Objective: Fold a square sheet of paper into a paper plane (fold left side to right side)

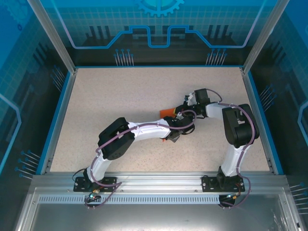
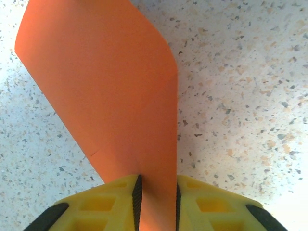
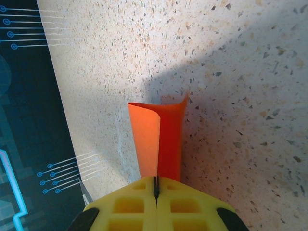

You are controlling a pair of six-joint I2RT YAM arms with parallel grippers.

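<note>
Square sheet of paper (image 2: 106,86) looks thin, light and floppy, and it curls. Right tool (image 3: 156,185) is clamped on its edge. Left tool (image 2: 156,192) has jaws apart, straddling it. Best pinched at edges near corners.

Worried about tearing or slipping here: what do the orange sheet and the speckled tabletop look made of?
The thin orange sheet looks like plain matte paper: it curls softly, and its edges are very fine. The speckled beige tabletop looks like a smooth stone-effect laminate or composite with flat flecks and a faint sheen. Its exact material is unclear.
</note>
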